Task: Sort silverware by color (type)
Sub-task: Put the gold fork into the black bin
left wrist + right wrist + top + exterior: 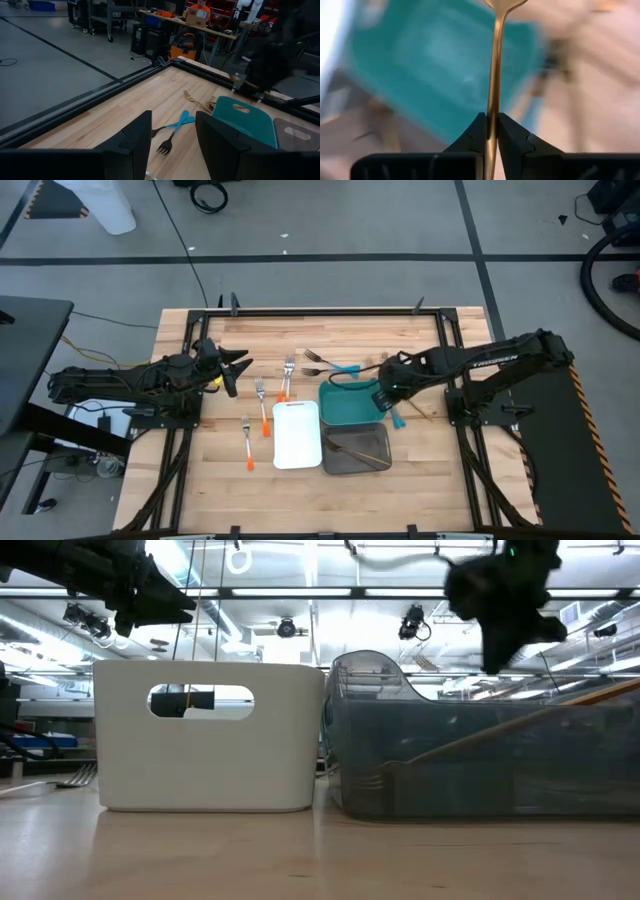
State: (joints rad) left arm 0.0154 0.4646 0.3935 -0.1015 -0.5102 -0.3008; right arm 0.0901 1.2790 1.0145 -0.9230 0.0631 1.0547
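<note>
Slim all-gold utensil [493, 65] pinched by its handle between the closed fingers of the right gripper [491, 131], hanging over the teal rectangular plastic tray [350, 402]. Just beside, a grey translucent tray [356, 448] with gold pieces inside and a white tray [296, 434]. Scattered around on the wooden table [420, 490]: orange-handled forks [263, 406] and teal-handled forks [172, 127]. Waiting at the table's left edge, the left gripper [236, 367], fingers partly open, empty.
</note>
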